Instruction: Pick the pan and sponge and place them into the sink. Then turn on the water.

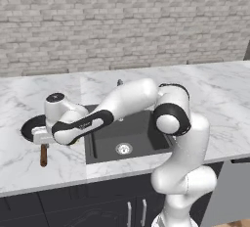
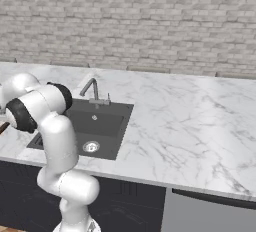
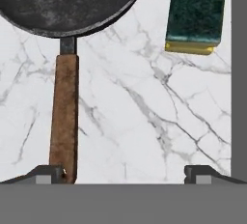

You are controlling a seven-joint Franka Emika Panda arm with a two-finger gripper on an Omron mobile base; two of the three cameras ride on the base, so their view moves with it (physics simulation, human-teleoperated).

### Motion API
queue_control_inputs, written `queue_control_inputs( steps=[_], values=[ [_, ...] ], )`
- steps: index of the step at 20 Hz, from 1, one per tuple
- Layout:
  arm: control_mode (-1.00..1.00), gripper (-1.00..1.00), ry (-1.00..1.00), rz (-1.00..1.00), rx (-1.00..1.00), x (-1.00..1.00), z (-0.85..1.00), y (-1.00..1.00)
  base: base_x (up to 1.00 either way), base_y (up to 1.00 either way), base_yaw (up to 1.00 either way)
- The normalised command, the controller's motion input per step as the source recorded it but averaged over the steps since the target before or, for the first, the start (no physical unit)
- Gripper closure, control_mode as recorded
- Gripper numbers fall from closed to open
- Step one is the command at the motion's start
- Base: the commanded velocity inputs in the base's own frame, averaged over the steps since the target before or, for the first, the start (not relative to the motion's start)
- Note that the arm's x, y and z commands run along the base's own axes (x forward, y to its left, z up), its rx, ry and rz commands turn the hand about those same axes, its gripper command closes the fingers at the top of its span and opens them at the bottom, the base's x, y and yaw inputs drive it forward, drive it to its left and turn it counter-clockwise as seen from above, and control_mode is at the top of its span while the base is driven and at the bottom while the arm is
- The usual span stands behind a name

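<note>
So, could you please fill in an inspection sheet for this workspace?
Surface: white marble counter, dry.
Job's things: pan and sponge on the counter left of the sink, apart; sink holds nothing; faucet not running.
Clutter: nothing seen.
Grippers: gripper open above the counter, one fingertip by the pan's handle, holding nothing.
Cables: nothing seen.
Surroundings: brick wall, dark cabinets below.

Left base view sits behind the arm, looking forward and down across the marble table (image 1: 29, 162) toward the brick wall (image 1: 122, 20), sink (image 1: 146, 135) near centre. Right base view looks from the other side, about as far back, sharing that sink (image 2: 107, 123), faucet (image 2: 92, 90) and wall. Hand view looks straight down, very close, onto the pan (image 3: 72, 3), its handle (image 3: 65, 117) and the sponge (image 3: 195, 13).
</note>
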Motion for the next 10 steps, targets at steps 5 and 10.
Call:
queue_control_inputs(
  steps=[5, 10],
  values=[
    [-1.00, -1.00, 0.00, 0.00, 0.00, 0.03, -0.20, 0.35, 0.00, 0.00, 0.00],
    [-1.00, -1.00, 0.00, 0.00, 0.00, 0.07, -0.25, 0.26, 0.00, 0.00, 0.00]
  ],
)
